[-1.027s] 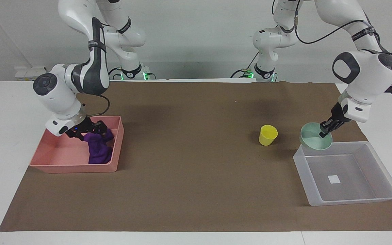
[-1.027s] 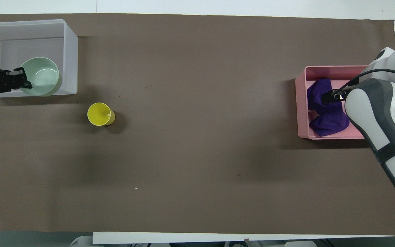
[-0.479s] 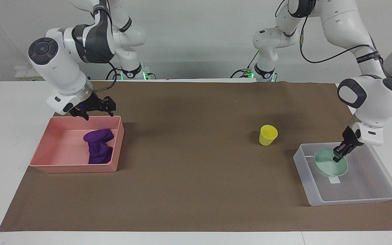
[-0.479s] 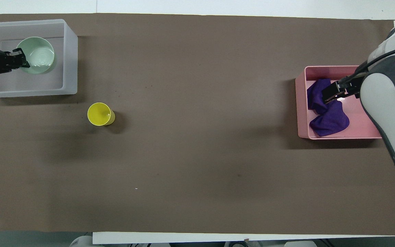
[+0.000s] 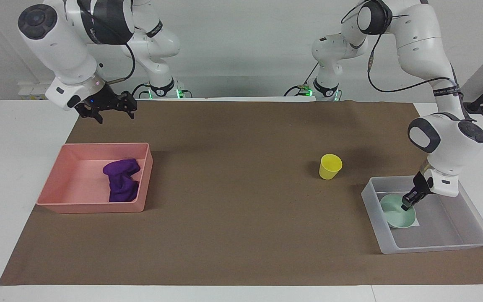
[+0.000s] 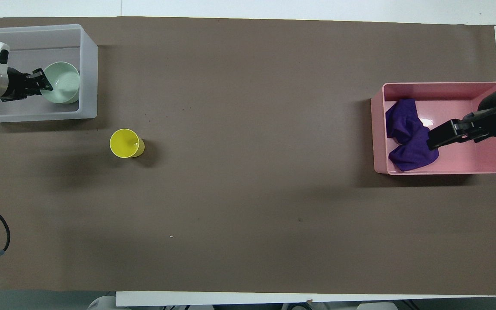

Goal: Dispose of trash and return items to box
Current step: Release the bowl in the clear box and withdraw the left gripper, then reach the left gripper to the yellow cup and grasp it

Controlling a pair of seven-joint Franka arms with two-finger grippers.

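Note:
The purple rag (image 5: 120, 184) lies in the pink bin (image 5: 53, 197), also seen in the overhead view (image 6: 405, 129). My right gripper (image 5: 115, 112) is open and empty, raised over the bin; from overhead (image 6: 432, 140) it covers part of the rag. My left gripper (image 5: 406, 205) is opening at the rim of the mint-green bowl (image 5: 394, 216), which is low inside the translucent tray (image 5: 442, 245). Overhead, gripper (image 6: 46, 82), bowl (image 6: 65, 84) and tray (image 6: 88, 64) show too. The yellow cup (image 5: 330, 166) stands upright on the mat beside the tray (image 6: 124, 143).
A brown mat (image 5: 241, 218) covers the table's middle, with white table edge around it. The bowl covers most of the tray's white sticker. The bin is at the right arm's end, the tray at the left arm's end.
My left gripper carried the bowl from the tray's rim down into the tray. My right gripper rose out of the pink bin toward the robots.

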